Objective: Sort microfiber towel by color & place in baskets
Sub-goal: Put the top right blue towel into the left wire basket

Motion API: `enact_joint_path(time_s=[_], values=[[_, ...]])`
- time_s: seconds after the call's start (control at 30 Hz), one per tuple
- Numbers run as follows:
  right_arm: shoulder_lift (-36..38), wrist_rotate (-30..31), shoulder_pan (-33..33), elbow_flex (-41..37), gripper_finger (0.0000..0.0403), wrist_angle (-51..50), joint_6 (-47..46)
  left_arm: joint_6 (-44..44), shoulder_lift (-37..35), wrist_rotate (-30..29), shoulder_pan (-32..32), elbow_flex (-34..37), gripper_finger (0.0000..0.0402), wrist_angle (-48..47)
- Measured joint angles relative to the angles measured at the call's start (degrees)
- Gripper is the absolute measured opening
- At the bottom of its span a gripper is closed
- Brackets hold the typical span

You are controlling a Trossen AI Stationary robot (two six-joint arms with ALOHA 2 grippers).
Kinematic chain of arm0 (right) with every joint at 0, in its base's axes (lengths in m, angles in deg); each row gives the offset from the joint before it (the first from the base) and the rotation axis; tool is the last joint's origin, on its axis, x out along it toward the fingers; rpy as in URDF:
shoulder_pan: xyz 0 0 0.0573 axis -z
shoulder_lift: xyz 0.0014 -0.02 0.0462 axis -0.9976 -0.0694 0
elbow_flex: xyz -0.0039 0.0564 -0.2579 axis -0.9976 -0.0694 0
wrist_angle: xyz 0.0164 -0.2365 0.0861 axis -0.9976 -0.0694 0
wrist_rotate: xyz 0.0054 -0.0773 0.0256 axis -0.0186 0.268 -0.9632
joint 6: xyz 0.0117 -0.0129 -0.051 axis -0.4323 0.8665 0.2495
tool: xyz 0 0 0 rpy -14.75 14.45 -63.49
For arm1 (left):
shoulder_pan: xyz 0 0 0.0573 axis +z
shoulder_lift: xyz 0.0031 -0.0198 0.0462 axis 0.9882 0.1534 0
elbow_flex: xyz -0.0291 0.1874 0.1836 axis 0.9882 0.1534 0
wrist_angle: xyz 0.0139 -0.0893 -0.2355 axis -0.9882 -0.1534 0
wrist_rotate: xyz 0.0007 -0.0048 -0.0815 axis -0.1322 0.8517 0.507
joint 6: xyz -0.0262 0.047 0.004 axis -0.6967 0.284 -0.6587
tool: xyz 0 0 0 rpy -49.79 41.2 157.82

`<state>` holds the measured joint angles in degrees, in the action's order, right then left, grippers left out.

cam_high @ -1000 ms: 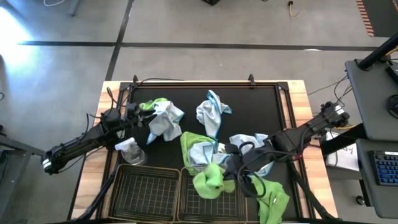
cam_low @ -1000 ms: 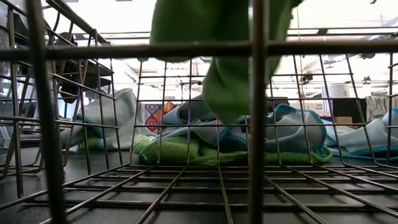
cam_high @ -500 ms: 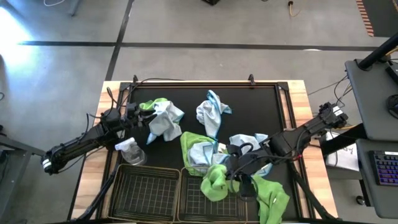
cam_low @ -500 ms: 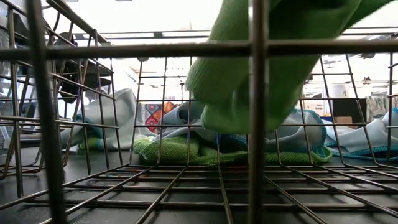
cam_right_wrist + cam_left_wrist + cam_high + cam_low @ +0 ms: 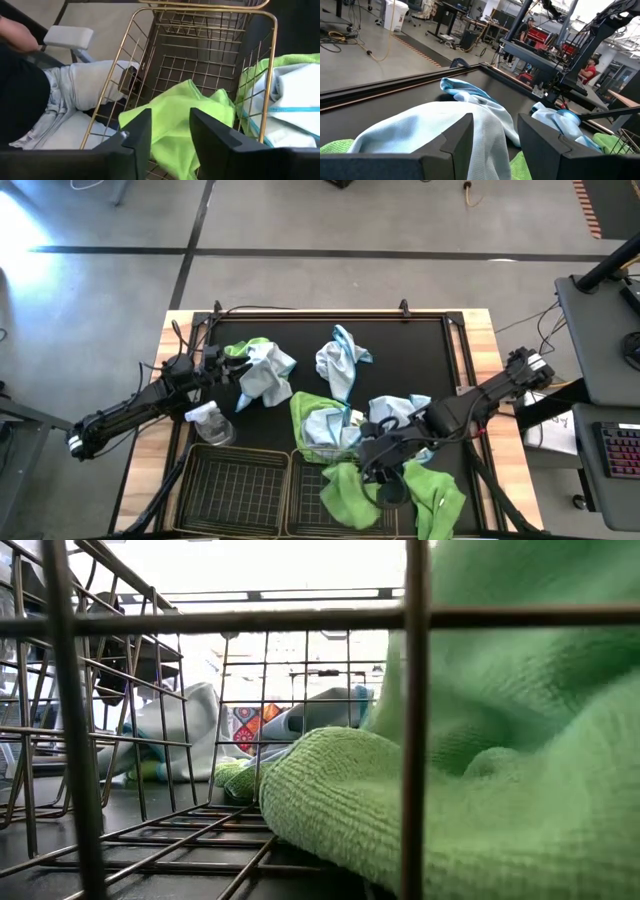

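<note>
Though one green towel (image 5: 348,492) now lies in the right basket (image 5: 306,502), most of the sorting is not yet done. The right gripper (image 5: 385,480) hangs just above that towel at the near edge of the black mat (image 5: 420,350); in its wrist view the fingers (image 5: 134,142) stand apart with nothing between them, and the green cloth lies loose on the mesh below, so I judge the drop made. In the low view the same towel fills the right of the basket and rests on the wire floor.

The left basket (image 5: 235,485) holds nothing that can be seen. Left on the mat are a green and pale blue heap (image 5: 258,368) at the far left, a blue towel (image 5: 340,358) near the middle, a mixed green and blue pile (image 5: 320,425) just behind the right basket, more blue cloth (image 5: 395,412) under the right arm, and another green towel (image 5: 440,498) at the near right, beside the basket.

The left gripper (image 5: 212,360) waits at the far-left heap, fingers (image 5: 450,142) spread on either side of blue cloth, not pinching it. A spray bottle (image 5: 208,420) stands behind the left basket.
</note>
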<state>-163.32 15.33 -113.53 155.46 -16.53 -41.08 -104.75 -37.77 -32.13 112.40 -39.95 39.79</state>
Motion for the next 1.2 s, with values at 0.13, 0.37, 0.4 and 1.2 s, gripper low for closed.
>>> enact_joint_path(time_s=[0.13,0.37,0.4,1.2], values=[[0.5,0.0,0.0,0.0,0.0152,-0.2,0.3,0.0,0.0,0.0,0.0,0.0,0.0139,0.0],[0.6,0.5,0.1,0.0,0.0142,-1.3,3.1,0.0,0.0,0.0,0.0,0.0,0.0139,0.0],[0.8,0.5,0.2,0.0,0.0139,-1.1,3.7,0.0,0.0,0.0,0.0,0.0,0.0139,0.0],[5.4,31.2,17.8,0.0,0.0114,3.1,13.8,0.0,0.0,0.0,0.0,0.0,0.0139,0.0]])
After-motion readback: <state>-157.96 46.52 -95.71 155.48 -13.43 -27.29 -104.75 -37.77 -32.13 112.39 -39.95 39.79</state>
